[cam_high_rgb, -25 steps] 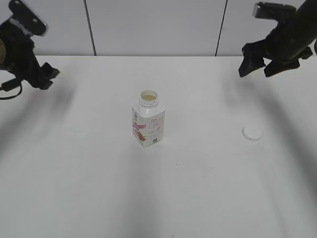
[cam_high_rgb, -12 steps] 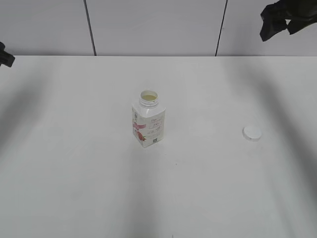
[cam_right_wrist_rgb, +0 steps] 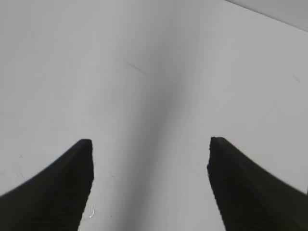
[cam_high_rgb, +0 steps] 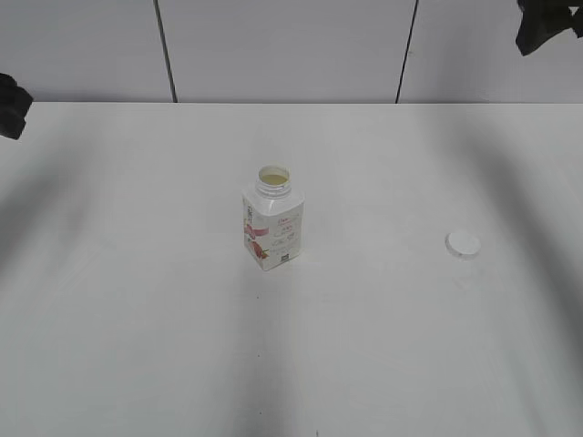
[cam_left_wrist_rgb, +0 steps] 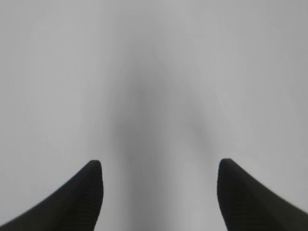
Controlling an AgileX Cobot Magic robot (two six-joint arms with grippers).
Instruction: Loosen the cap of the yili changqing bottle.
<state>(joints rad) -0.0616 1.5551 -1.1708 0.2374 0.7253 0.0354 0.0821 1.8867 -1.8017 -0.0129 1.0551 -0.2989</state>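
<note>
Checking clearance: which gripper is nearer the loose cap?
The right gripper, top right above the cap; the left gripper sits at the far left edge.

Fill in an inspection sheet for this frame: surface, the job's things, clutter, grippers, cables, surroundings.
Surface: white table, bare apart from the two items below, with soft arm shadows across it.
Job's things: yili changqing bottle upright near the middle, neck open, pale liquid visible inside; cap off, lying flat on the table well to the bottle's right, apart from it.
Clutter: nothing seen.
Grippers: left gripper open, nothing between the fingers; right gripper open, nothing between the fingers. In the exterior view both arms show only at the frame edges, far from the bottle.
Cables: nothing seen.
Surroundings: pale panelled wall behind the table, with two dark vertical seams.
</note>
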